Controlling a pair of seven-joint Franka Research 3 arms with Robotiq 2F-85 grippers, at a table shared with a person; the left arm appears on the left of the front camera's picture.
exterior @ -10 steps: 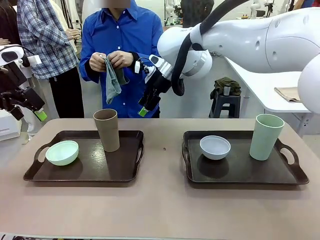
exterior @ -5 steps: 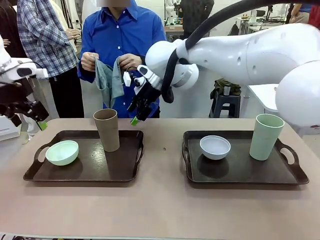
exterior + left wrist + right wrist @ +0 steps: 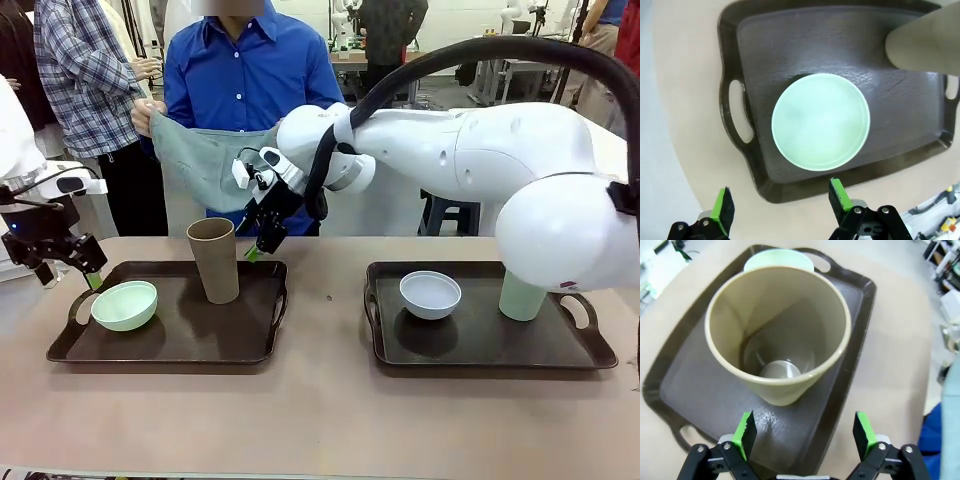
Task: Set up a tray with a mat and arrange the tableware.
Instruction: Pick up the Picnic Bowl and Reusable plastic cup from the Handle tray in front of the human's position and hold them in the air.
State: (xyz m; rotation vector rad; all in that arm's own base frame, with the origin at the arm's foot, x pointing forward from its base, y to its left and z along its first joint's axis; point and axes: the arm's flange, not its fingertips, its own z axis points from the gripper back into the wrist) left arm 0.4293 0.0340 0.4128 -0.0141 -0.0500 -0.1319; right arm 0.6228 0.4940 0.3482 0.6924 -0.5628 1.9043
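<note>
On the left tray stand the pale green bowl and the tall brown cup. My left gripper hangs open just above the bowl's left side; in the left wrist view the bowl lies beyond its open gripper. My right gripper reaches across, open, just behind the brown cup, whose open top lies ahead of the green pads. The right tray holds the white bowl and the pale green cup, half hidden by my right arm. The person holds a grey-green mat spread out.
The person in the blue shirt stands at the far edge behind the left tray, both hands up with the mat. My right arm spans the air over the right tray and the table's middle. Bare tabletop runs along the near edge and between the trays.
My right arm swung left and down to the brown cup. My left gripper came down toward the pale green bowl. The person unfolded the mat and spread it wide.
</note>
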